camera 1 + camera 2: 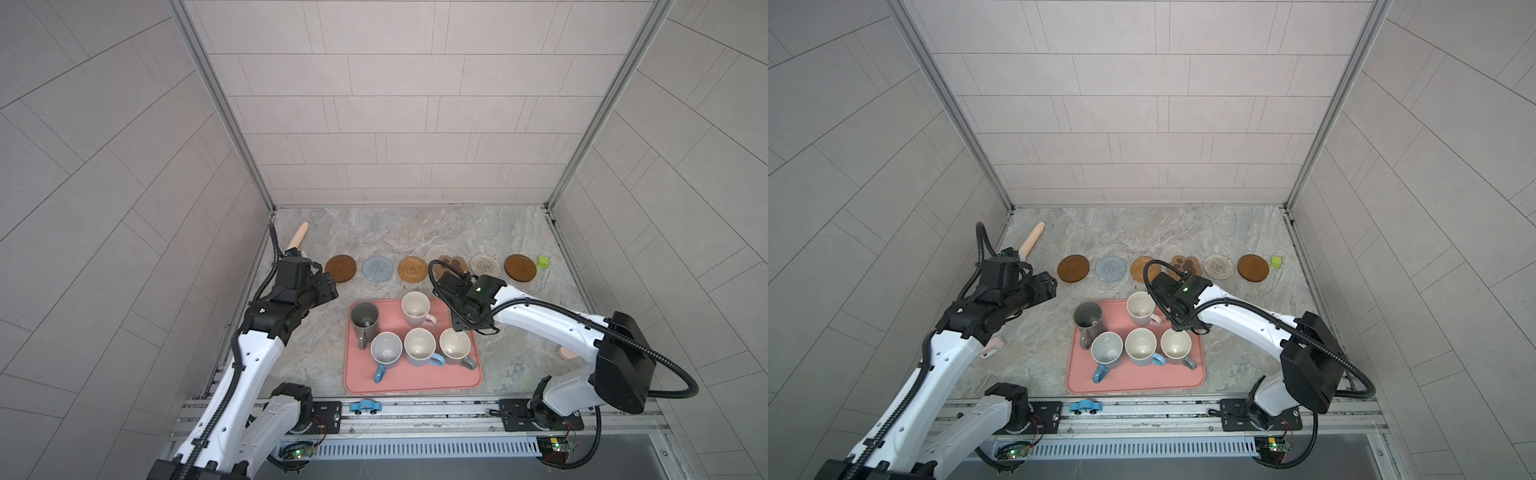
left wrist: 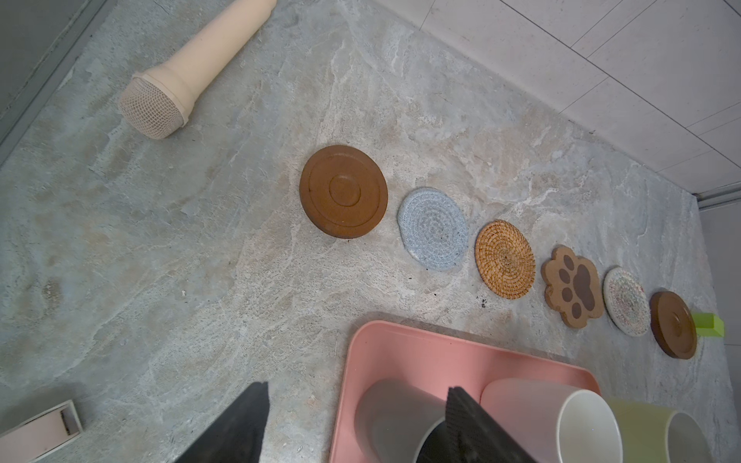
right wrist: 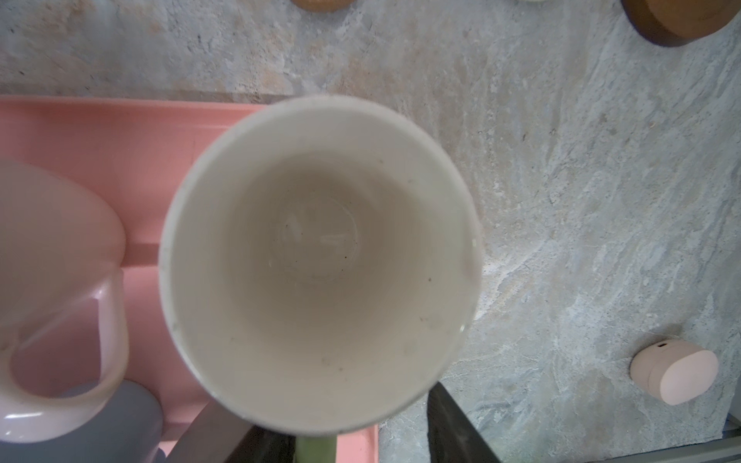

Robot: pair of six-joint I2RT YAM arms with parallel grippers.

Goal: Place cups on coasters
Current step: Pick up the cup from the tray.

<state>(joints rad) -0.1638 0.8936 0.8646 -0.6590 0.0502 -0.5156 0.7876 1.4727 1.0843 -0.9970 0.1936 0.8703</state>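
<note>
Six coasters lie bare in a row behind the pink tray, from a brown disc to another brown disc. On the tray stand the dark grey cup, the pink one, the blue-handled one, the light blue one and the grey one. The green cup is hidden under my right wrist in both top views. My right gripper is open, its jaws on either side of the green handle. My left gripper hangs open left of the tray, near the dark grey cup.
A beige toy microphone lies at the back left and a green block at the row's right end. A pink earbud case sits right of the tray, a tape dispenser under my left arm, a blue toy car on the front rail.
</note>
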